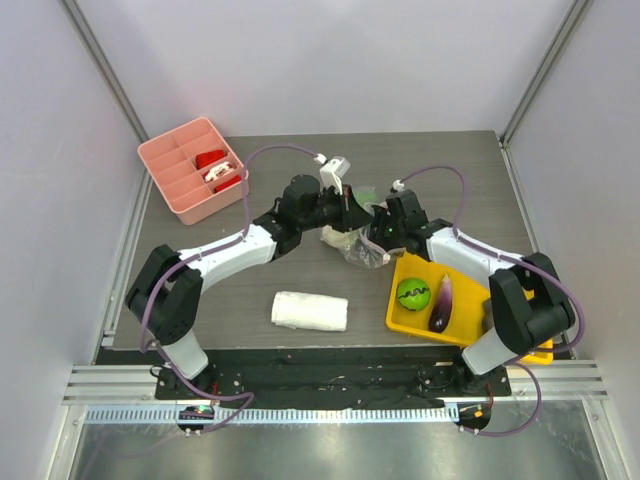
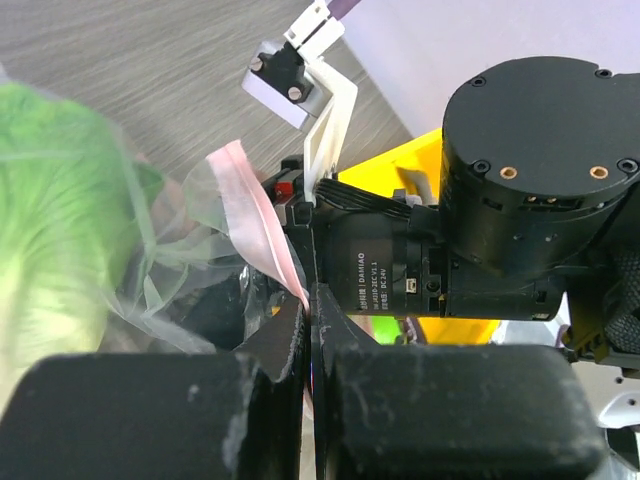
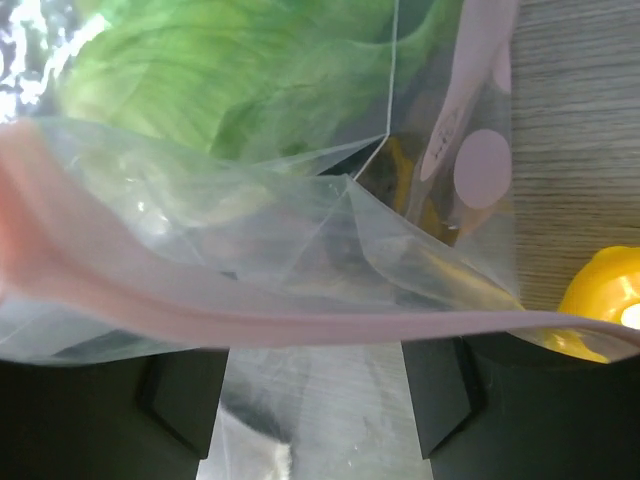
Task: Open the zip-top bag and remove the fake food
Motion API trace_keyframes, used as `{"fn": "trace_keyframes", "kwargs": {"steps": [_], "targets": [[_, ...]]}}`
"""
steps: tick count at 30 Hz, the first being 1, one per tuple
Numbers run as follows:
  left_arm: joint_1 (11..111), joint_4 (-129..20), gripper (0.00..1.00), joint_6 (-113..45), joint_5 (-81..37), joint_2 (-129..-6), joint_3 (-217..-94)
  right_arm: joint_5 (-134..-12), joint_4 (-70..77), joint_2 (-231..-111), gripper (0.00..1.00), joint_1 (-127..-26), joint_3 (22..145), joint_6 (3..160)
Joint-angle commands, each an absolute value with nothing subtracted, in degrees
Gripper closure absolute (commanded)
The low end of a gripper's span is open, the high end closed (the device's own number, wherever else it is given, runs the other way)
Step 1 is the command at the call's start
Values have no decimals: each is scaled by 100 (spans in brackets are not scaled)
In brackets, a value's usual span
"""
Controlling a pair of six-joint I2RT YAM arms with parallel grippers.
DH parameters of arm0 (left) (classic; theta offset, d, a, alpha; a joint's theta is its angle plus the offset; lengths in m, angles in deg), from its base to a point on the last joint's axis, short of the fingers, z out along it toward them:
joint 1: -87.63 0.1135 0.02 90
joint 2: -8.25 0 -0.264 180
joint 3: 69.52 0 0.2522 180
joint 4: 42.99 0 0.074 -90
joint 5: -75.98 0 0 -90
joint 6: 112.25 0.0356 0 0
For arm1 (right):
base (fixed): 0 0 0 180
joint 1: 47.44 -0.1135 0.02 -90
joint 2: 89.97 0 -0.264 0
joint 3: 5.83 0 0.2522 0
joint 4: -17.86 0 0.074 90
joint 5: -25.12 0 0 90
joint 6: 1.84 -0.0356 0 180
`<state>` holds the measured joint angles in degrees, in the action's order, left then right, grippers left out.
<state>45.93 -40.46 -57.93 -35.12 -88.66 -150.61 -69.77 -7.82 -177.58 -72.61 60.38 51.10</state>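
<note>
Clear bag [image 1: 362, 245] on table [image 1: 240, 305], just beside far left corner of yellow tray [image 1: 400, 318]; cabbage [image 2: 50, 220] inside it. Bag's pink zip strip [image 2: 250, 210] clamped in left tool [image 2: 310, 322] (jaws fully together). Jaws of right tool [image 3: 315, 400] wide apart, film and strip lying across gap, nothing pinched. In tray: striped green ball [image 1: 413, 293], eggplant [image 1: 441, 303]. Left of tray: folded towel [image 1: 310, 311].
</note>
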Motion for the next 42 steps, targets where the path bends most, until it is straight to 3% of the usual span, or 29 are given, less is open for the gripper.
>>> {"fn": "trace_keyframes", "kwargs": {"steps": [1,10,15,21,22,23,28,35,42], "targets": [[4570,-3874,100,-5600,-3362,-8913,-14903,-5910,-1021,-17944,29,-7425,6180,5458],[4570,-3927,100,-5494,-3221,-8905,-14823,-5056,-1348,-18322,11,-7671,6611,5723],[4561,-3962,100,-5494,-3239,-8896,-14744,-4906,-750,-18840,10,-7654,6813,5855],[4579,-4137,100,-5328,-3072,-8799,-14613,-4854,-214,-18982,33,-7662,6858,5959],[4579,-4172,100,-5293,-2976,-8773,-14595,-4871,-127,-18938,52,-7654,6832,6012],[4579,-4207,100,-5266,-2923,-8773,-14586,-4915,-56,-18833,59,-7662,6814,6065],[4693,-4322,100,-5327,-2799,-8826,-14560,-5038,-169,-18446,77,-7759,6805,6092],[4878,-4295,100,-5372,-2852,-8756,-14445,-6257,-838,-17313,86,-7856,6349,5547],[4922,-4656,100,-5117,-2501,-8387,-14304,-6417,-1663,-16135,91,-7864,6629,5916]]}}
